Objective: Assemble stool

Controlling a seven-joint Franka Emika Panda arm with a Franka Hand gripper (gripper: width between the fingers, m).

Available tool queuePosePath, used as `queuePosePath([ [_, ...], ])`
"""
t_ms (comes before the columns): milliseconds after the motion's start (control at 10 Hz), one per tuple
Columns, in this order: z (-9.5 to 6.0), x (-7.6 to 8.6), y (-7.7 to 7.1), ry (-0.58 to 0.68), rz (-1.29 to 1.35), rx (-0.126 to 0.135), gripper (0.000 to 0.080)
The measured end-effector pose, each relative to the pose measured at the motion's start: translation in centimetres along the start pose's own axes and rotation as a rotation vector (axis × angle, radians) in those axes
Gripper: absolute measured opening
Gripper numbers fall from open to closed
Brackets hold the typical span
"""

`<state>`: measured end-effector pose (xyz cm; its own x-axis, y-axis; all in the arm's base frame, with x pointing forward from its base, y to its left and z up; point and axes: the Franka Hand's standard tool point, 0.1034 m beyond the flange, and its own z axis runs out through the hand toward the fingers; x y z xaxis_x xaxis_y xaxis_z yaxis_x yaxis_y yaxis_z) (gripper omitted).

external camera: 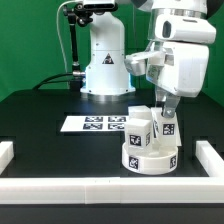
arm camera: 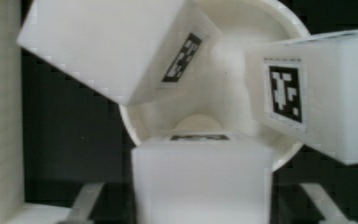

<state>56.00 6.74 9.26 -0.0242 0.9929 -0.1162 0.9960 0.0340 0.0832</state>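
Observation:
The stool's round white seat lies on the black table near the front. White blocky legs with tags rise from its top. One leg stands toward the exterior view's left. My gripper comes down from above over another leg. In the wrist view this leg fills the space between my two fingers, whose tips show on either side of it. Thin dark gaps show beside it, so contact is unclear. Two more legs sit on the seat beyond it.
The marker board lies flat behind the seat. White border rails run along the front, the exterior view's left and right. The arm's white base stands at the back.

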Motion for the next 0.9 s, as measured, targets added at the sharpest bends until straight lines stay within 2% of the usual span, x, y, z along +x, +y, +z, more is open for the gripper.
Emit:
queuePosePath([
  [200,0.01,-0.03,0.0,0.0,0.051,0.0,0.0337],
  [500,0.06,0.0,-0.05,0.001,0.269,0.002,0.0337],
  [800,0.03,0.65,-0.18,-0.002,0.651,0.006,0.0337],
  [900,0.03,0.83,-0.3,-0.012,0.8,0.021,0.0337],
])
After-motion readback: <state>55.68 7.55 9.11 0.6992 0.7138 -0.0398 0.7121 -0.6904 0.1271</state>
